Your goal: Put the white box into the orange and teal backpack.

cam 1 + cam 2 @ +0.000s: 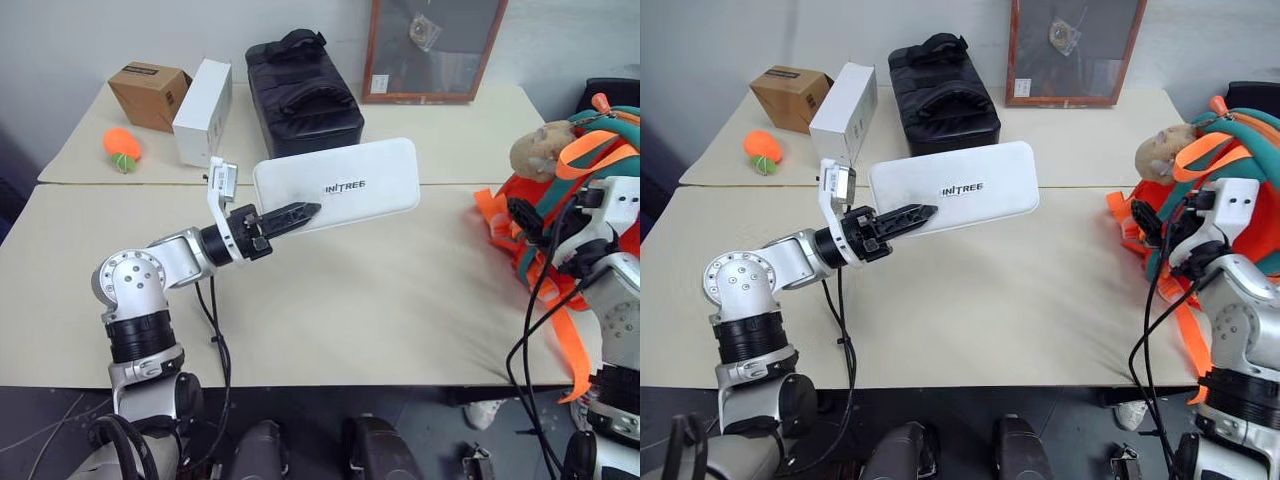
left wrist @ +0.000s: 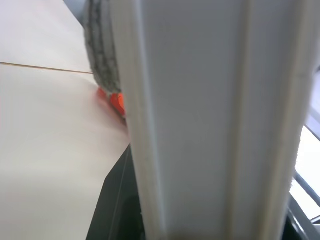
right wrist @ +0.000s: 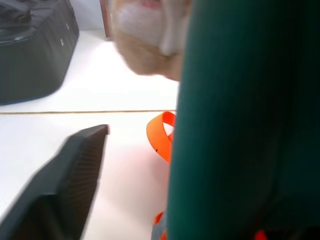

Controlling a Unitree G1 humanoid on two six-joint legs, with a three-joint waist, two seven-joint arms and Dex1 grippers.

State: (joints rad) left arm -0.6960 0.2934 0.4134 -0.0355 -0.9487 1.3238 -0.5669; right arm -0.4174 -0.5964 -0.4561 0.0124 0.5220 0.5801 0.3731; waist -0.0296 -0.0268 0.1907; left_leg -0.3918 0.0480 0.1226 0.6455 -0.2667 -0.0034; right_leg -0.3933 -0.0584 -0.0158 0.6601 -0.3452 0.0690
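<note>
Two pale tabletops (image 1: pixel 330 300) are sitting edge to edge, carrying everything here. The orange and teal backpack (image 1: pixel 560 200) is slumping at the table's right end, well apart from the left gripper (image 1: pixel 297 214) and right against the right gripper (image 3: pixel 165 170), whose one visible black finger (image 3: pixel 70 175) is standing clear of a broad teal strap (image 3: pixel 240 110); the other finger is hidden behind that strap, and these jaws are apart, though I cannot tell whether they are closing on it. A tan plush toy (image 1: pixel 540 148) is lying on the backpack's top, just beyond that gripper. The white box (image 1: pixel 340 183) is being held above the table, its near left edge clamped between the left gripper's jaws, its broad lettered face tilting toward the camera and its length running away from the fingertips toward the backpack. A black padded bag (image 1: pixel 300 95) is resting on the far tabletop, beyond the left jaws. A white carton (image 1: pixel 202 110) is standing upright beside it, a brown cardboard box (image 1: pixel 148 93) is sitting just past that, and a small orange ball (image 1: pixel 122 146) is lying nearest the table's left edge.
</note>
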